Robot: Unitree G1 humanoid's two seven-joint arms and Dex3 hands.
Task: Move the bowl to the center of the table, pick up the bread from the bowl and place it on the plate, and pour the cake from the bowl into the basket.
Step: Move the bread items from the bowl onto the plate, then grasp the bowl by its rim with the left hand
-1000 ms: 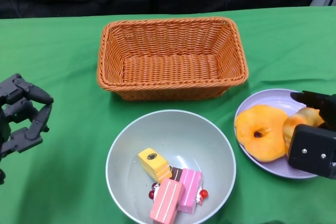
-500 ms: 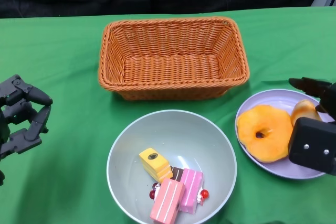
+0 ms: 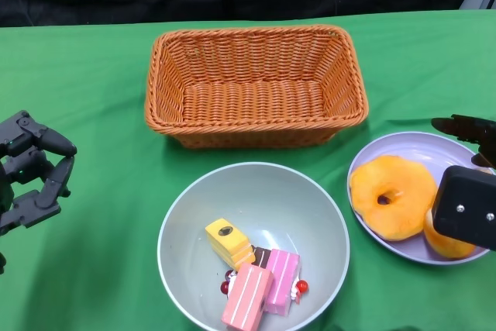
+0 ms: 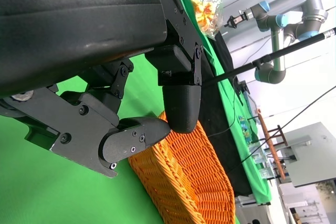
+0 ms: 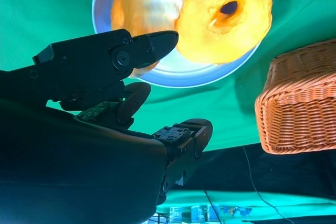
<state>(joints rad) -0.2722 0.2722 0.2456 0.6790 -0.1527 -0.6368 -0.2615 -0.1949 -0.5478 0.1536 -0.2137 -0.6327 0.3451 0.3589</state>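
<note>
Grey bowl holds 4 cakes; bread on plate; basket behind

No text, label, brand, number or sign can be read in any view; small items far off in the wrist views are too blurred.

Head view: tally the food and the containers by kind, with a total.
Cake pieces in the bowl: 4, yellow, striped pink, pink, dark brown
Bread on the plate: 2, ring, roll partly behind the right hand
Containers: 3, bowl, plate, basket
Total: 9
</note>
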